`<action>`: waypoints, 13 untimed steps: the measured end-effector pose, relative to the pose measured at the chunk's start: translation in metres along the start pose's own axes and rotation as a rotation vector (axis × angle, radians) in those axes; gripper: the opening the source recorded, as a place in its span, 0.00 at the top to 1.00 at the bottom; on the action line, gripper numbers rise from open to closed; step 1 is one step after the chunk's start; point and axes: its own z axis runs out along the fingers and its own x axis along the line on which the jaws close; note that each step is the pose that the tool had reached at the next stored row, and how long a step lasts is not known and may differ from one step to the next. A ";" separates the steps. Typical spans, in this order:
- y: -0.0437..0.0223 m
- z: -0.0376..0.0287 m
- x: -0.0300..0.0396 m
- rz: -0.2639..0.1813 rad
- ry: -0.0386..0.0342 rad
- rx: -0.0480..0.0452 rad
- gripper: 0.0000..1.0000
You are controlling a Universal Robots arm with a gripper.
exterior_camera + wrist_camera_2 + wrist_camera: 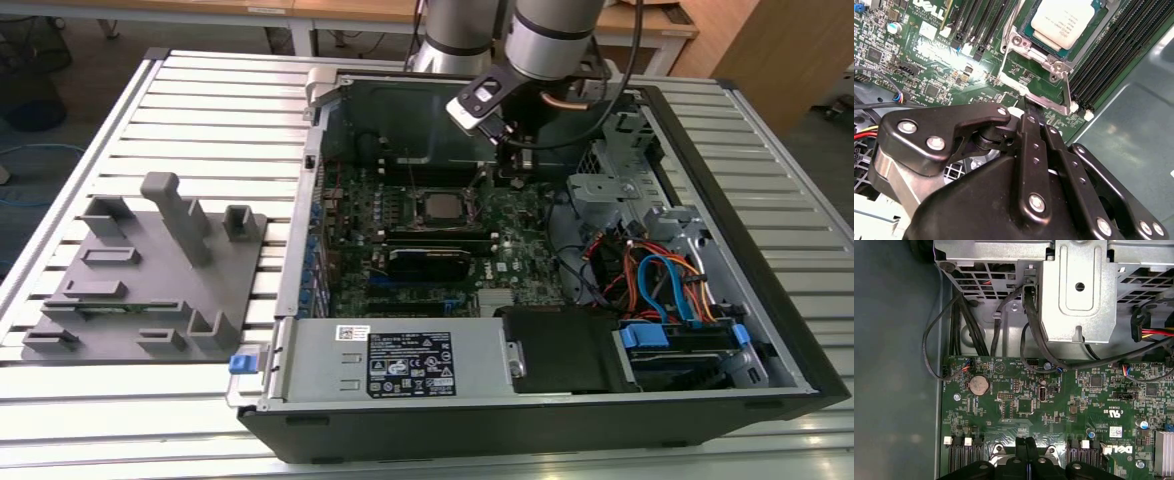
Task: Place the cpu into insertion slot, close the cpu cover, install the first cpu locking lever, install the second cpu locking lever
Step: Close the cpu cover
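The exterior view takes in the whole open computer case (561,400) lying on a slatted table (200,100), with a grey moulded fixture (147,270) well apart on the exterior view's left. In it the arm reaches down so that the gripper (513,158) hangs over the far end of the green motherboard (400,250), just beyond the insertion slot (412,207). The cpu (438,207) sits there as a pale square. The second wrist view brings this up close. The cpu (1061,20) lies flat in the slot, and the cpu cover (1041,55) frames it with its silver plate. A thin silver lever (1068,92) runs along the frame's near side, beside long black memory slots (1104,65). The gripper (1027,102) points its tip right at that lever, but whether it touches cannot be told. The first wrist view looks the other way, over the motherboard (1019,405) with a round coin battery (978,384), black cables (934,340) and a silver drive cage (1079,290). There the gripper (1026,442) shows its two fingers pressed together with nothing visible between them.
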 end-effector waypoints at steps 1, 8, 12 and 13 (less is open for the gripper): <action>-0.0003 0.0000 0.0000 0.000 0.0000 -0.0001 0.90; -0.0036 0.0000 0.0000 0.000 0.0000 0.0000 0.90; -0.0052 0.0001 0.0001 0.000 0.0000 0.0000 0.90; -0.0054 0.0001 0.0001 0.000 0.0000 0.0000 0.90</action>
